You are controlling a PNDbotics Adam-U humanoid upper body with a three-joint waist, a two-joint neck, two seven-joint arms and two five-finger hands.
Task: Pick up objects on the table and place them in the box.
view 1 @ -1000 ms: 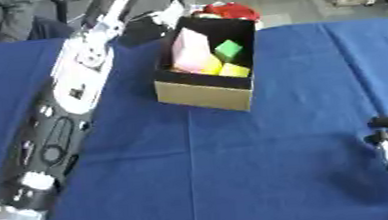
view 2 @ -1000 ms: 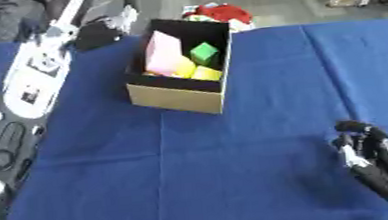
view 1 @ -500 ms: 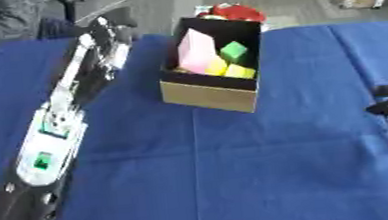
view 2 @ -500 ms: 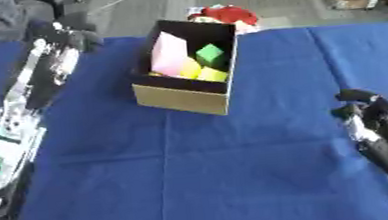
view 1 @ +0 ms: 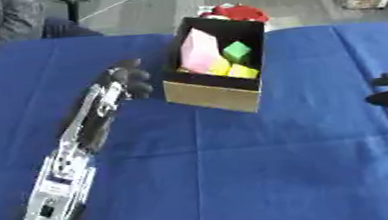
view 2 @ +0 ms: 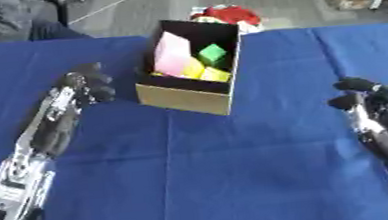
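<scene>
Left hand (view 1: 129,80) open, empty, just left of box (view 1: 218,96); right hand (view 2: 363,98) open, empty, near right. Risk: left arm swing clips box, shoving it.

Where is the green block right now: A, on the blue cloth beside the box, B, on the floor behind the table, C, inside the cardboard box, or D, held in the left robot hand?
C: the green block sits inside the cardboard box, next to the pink block.
</scene>
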